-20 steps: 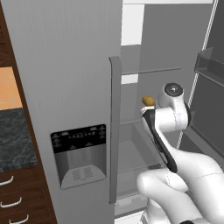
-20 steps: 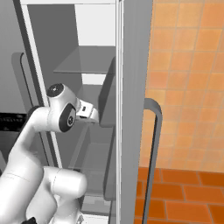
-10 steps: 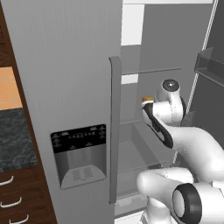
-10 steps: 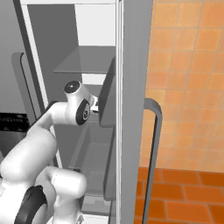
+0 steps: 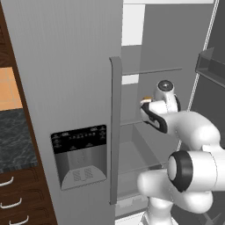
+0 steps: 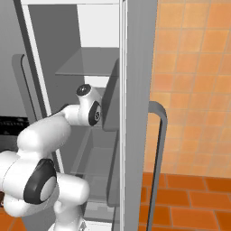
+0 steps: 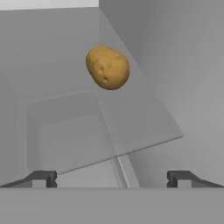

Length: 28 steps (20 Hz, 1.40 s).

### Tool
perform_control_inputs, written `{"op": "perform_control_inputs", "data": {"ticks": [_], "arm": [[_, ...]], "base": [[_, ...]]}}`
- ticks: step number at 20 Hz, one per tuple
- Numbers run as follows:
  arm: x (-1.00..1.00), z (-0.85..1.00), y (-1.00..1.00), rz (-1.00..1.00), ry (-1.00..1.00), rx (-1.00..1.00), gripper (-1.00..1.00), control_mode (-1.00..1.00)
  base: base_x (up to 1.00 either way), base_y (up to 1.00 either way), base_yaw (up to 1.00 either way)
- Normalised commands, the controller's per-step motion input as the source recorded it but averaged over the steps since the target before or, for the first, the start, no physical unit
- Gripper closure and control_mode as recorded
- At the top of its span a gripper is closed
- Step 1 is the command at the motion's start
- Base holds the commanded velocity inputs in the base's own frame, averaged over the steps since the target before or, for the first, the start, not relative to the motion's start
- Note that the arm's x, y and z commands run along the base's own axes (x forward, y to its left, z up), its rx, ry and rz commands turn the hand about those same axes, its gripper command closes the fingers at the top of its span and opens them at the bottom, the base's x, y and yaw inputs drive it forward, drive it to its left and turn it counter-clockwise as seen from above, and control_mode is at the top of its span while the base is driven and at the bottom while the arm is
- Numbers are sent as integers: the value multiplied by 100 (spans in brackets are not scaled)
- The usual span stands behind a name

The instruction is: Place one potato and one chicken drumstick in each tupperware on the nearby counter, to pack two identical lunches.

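Note:
A golden-brown potato lies on a glass shelf inside the open fridge, ahead of my gripper and a little to its left. The fingertips stand wide apart with nothing between them, well short of the potato. In the left base view the hand reaches into the fridge at shelf height, and a sliver of the potato peeks out above it. The wrist shows in the right base view, beside the door edge. The drumsticks and the tupperware are out of view.
The fridge's shut left door with its ice dispenser and upright handle stands left of the arm. The dark speckled counter over drawers lies far left. The open right door flanks the arm's right side.
The arm has folded forward and pushed the hand deeper into the fridge toward the shelf; the elbow now looms large in both base views. The potato has not moved.

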Motion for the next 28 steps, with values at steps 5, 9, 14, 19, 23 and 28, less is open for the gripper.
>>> {"op": "perform_control_inputs", "data": {"ticks": [5, 9, 14, 19, 23, 28], "arm": [[29, -18, -8, -11, -7, 0, -100, -100], [28, -11, -15, -13, -7, 2, -100, -100], [35, -2, -20, -8, -1, 7, -100, -100], [44, 0, -14, -4, 0, 11, -100, -100], [42, 0, -8, -3, 0, 7, -100, -100], [46, -5, 0, 0, 0, 0, -100, -100]], "base": [[0, 0, 0], [0, 0, 0], [0, 0, 0], [0, 0, 0], [0, 0, 0], [0, 0, 0]]}}
